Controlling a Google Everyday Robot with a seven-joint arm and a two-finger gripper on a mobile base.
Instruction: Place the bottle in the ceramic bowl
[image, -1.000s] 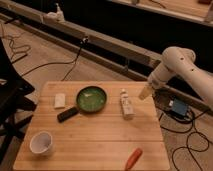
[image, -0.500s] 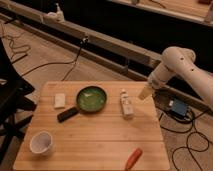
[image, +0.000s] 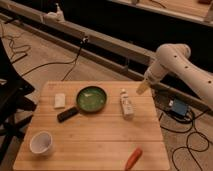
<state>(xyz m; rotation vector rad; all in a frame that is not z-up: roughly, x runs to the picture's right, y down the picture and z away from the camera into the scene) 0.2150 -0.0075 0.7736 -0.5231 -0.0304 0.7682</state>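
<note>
The small whitish bottle (image: 126, 104) with a white cap lies on its side on the wooden table (image: 100, 135), right of centre, cap toward the far edge. The white ceramic bowl (image: 41, 142) stands at the table's near left corner. My gripper (image: 143, 88) hangs at the end of the white arm (image: 177, 62), above the table's far right edge, a little up and right of the bottle and apart from it. It holds nothing that I can see.
A green frying pan (image: 91, 99) with a black handle sits at the centre left. A pale sponge-like block (image: 60, 100) lies left of it. An orange carrot-like piece (image: 133, 157) lies at the near right edge. Cables and a blue box (image: 178, 107) are on the floor.
</note>
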